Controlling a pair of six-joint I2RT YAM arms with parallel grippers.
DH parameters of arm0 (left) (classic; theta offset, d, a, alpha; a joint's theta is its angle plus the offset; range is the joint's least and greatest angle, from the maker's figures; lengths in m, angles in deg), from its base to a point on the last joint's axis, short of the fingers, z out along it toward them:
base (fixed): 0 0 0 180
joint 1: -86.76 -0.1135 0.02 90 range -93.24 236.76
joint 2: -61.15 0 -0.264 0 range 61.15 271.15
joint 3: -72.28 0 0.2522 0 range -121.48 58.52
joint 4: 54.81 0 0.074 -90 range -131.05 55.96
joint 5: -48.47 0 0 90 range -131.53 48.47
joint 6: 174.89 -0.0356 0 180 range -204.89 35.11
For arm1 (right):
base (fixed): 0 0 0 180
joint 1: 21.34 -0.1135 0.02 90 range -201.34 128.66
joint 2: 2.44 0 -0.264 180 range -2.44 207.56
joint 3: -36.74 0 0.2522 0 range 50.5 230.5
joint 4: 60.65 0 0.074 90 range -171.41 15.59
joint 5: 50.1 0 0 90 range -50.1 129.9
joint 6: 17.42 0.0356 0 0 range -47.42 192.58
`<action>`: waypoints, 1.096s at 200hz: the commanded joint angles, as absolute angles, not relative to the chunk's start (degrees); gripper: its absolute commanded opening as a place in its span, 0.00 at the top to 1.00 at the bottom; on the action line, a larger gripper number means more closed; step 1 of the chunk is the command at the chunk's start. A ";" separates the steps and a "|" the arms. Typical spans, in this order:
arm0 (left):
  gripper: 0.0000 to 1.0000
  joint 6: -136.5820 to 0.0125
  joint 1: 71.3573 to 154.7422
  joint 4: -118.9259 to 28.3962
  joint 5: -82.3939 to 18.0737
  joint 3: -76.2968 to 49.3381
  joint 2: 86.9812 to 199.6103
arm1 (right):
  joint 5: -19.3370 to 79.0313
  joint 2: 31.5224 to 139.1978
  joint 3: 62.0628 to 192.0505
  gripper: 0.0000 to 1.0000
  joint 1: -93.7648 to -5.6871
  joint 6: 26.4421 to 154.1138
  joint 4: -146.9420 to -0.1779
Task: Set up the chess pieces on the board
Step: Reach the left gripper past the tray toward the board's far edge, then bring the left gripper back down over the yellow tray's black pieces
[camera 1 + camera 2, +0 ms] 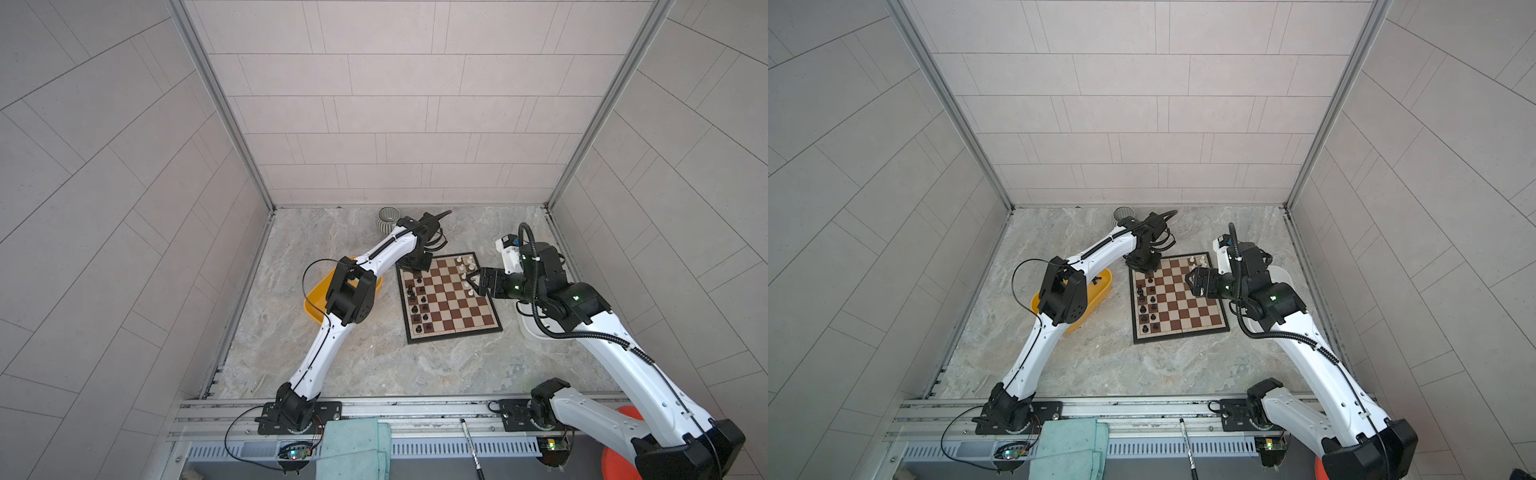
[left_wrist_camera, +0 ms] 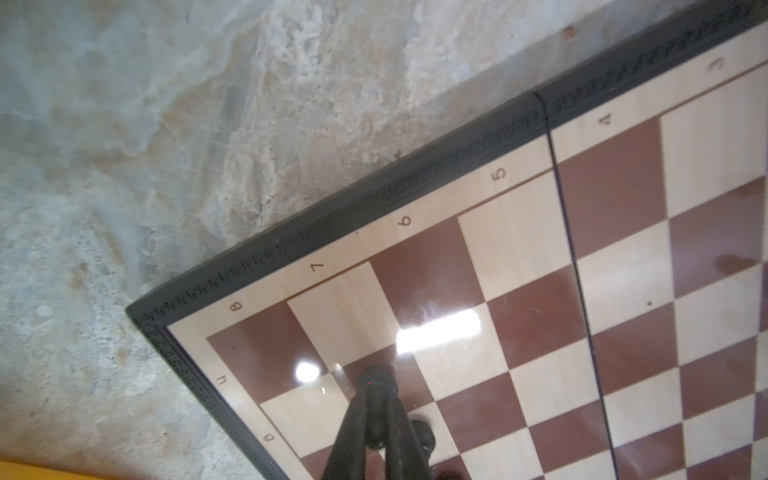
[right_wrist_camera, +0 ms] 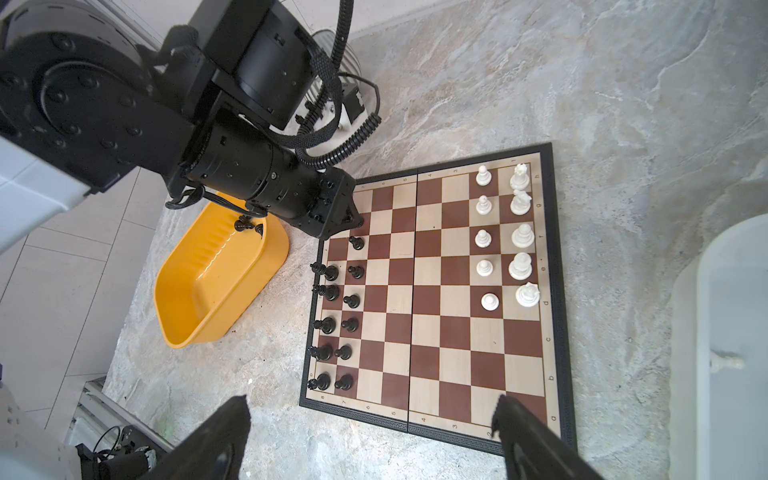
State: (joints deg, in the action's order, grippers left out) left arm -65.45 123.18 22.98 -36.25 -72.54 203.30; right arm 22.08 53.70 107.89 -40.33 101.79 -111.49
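Note:
The board (image 1: 453,307) (image 1: 1179,307) lies flat on the marble table. Black chess pieces (image 1: 417,299) (image 3: 332,324) stand in two columns along its left side. White ones (image 1: 465,266) (image 3: 503,241) stand in two columns at its far right. My left gripper (image 2: 376,409) (image 1: 415,266) points down at the board's (image 2: 519,249) far left corner, shut on a black piece (image 2: 376,382) that rests on a brown square. Another black piece (image 2: 424,436) stands just beside it. My right gripper (image 3: 370,409) (image 1: 469,284) hovers open over the board (image 3: 428,332), holding nothing.
A yellow tray (image 1: 313,309) (image 3: 216,282) left of the board holds a black piece (image 3: 245,224). A white tray (image 3: 727,332) on the right holds a white piece (image 3: 725,361). A ribbed cup (image 1: 387,218) stands at the back. A green cloth (image 1: 353,449) and a pen (image 1: 469,444) lie on the front rail.

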 commanded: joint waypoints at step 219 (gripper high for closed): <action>0.73 -56.09 95.44 12.44 -25.90 -25.80 166.97 | 19.81 64.46 107.71 0.05 -48.82 104.00 -98.96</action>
